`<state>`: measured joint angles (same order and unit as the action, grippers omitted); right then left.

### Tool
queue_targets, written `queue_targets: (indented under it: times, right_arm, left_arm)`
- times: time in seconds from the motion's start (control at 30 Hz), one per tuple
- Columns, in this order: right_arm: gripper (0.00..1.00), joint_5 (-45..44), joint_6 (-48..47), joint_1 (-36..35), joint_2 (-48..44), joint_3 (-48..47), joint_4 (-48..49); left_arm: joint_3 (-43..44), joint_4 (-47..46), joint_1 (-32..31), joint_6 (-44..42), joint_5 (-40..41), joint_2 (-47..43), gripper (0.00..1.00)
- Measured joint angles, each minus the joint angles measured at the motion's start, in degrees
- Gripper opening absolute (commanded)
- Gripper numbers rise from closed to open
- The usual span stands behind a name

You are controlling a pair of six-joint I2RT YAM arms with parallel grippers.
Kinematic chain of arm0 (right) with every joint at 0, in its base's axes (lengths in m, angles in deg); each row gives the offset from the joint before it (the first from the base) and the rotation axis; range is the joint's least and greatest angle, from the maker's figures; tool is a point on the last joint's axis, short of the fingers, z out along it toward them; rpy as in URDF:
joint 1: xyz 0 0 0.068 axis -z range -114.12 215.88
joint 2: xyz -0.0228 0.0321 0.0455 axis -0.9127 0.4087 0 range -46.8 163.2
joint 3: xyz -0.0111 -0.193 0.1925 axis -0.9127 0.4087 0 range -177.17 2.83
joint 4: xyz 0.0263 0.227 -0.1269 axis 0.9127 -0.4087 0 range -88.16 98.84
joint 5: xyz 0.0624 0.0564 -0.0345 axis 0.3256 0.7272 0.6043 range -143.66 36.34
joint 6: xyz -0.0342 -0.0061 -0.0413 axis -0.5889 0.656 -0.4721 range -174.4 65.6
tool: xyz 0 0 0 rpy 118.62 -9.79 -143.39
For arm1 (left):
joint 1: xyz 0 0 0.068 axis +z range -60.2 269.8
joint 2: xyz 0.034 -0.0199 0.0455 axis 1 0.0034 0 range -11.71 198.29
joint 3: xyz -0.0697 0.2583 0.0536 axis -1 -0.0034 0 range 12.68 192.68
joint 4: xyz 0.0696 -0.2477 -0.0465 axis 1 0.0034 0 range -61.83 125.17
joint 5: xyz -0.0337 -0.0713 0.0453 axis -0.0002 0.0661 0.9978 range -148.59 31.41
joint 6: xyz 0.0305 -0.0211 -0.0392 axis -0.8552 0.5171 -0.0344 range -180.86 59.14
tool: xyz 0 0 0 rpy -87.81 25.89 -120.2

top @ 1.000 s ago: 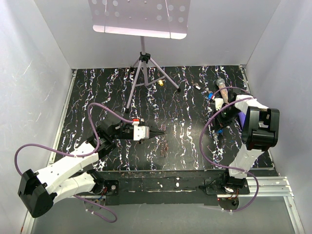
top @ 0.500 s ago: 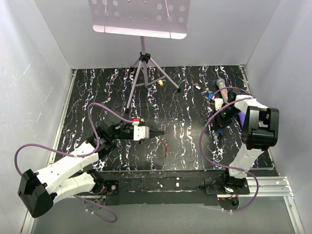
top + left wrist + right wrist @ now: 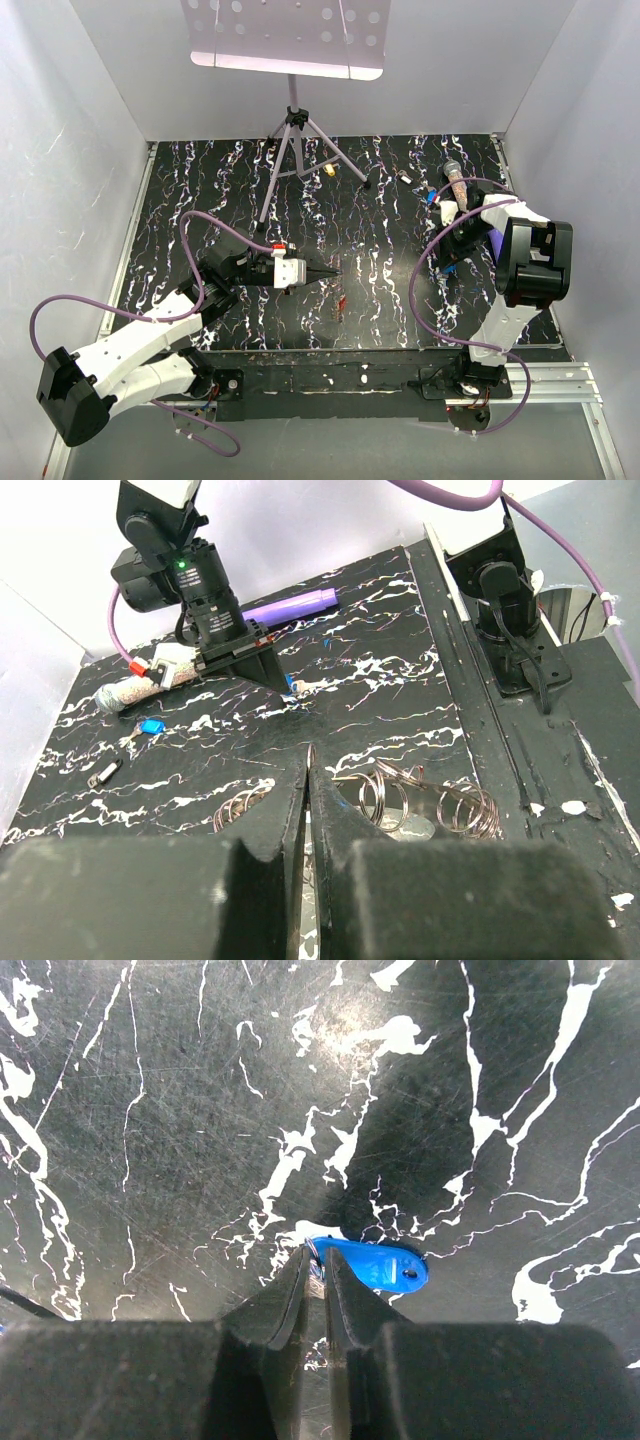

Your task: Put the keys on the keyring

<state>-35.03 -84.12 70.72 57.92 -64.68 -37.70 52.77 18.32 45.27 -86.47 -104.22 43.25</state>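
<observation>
**Keyring [image 3: 400,798] in the left hand; one key being collected**

The keyring hangs above the bench [image 3: 240,180] at the lower centre of the left-wrist view, at the tips of the left hand [image 3: 309,765]; that hand is clenched, with the ring held between its fingers. The right hand [image 3: 317,1258] is at mid-right of the overhead view, well apart from the ring; it appears clamped on the blade of a blue key [image 3: 375,1266] lying on the bench. A second blue key [image 3: 150,726] rests at the left of the left-wrist view.

Judged step: picking up the first key. The next move calls for lifting it cleanly and carrying it to the ring; the left hand should then steady the ring for threading.
</observation>
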Motion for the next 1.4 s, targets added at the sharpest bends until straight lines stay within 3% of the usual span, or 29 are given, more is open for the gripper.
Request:
queue_targets:
  times: [0.53,0.87,1.33,1.4]
  right_arm:
    - [0.17,1.0,0.0,0.0,0.5,-0.3,0.0]
    - [0.01,1.2,0.0,0.0,0.5,-0.3,-0.3]
    - [0.01,1.3,0.0,0.1,0.5,-0.3,-1.1]
    - [0.06,1.2,0.0,0.2,0.5,-0.3,-1.3]
  left_arm:
    - [0.0,0.0,0.0,-0.2,0.0,0.0,0.00]
    - [0.0,0.0,0.0,-0.2,0.0,0.0,0.00]
    - [0.0,0.0,0.0,-0.3,0.0,0.0,0.00]
    - [0.0,0.0,0.0,-0.3,0.0,0.0,0.00]
